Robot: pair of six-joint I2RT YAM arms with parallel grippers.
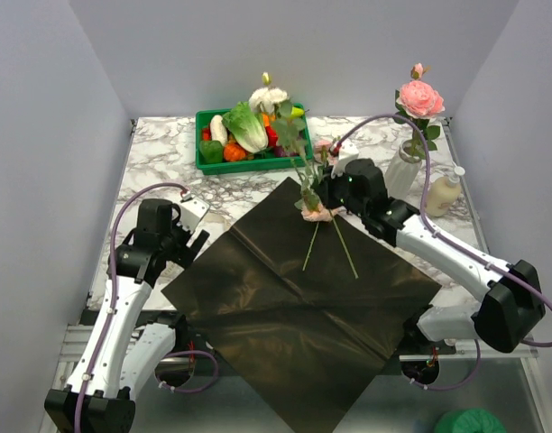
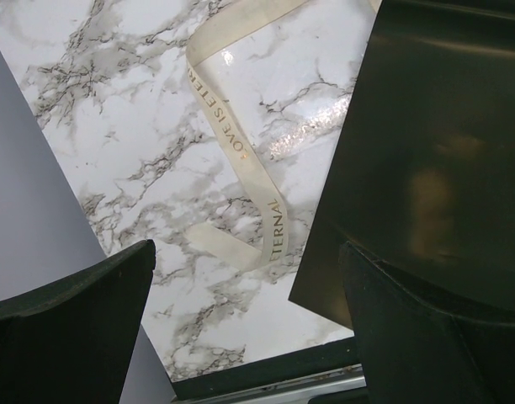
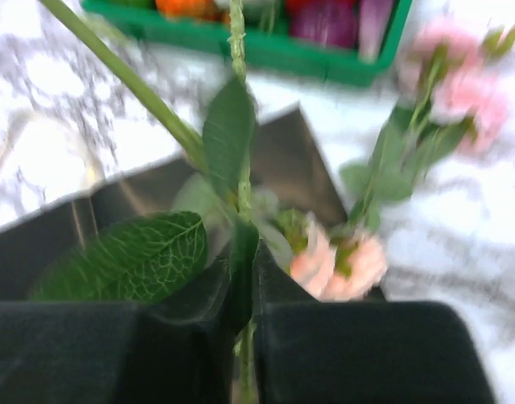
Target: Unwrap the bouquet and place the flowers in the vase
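Note:
The dark glossy wrapping paper (image 1: 303,298) lies spread flat on the marble table. My right gripper (image 1: 327,192) hovers over its far corner, shut on the green stem (image 3: 237,109) of a cream flower (image 1: 269,96) that rises toward the tray. Pink blooms (image 1: 318,214) and loose stems (image 1: 344,244) lie on the paper below it. The white vase (image 1: 402,170) stands to the right with a pink rose (image 1: 420,97) in it. My left gripper (image 1: 189,240) hangs open and empty by the paper's left corner, above the cream ribbon (image 2: 249,168).
A green tray (image 1: 204,158) of toy vegetables sits at the back, just behind the raised flower. A beige bottle (image 1: 443,192) with a white cap stands right of the vase. Grey walls close in both sides, and the table's near edge (image 2: 266,374) is under my left arm.

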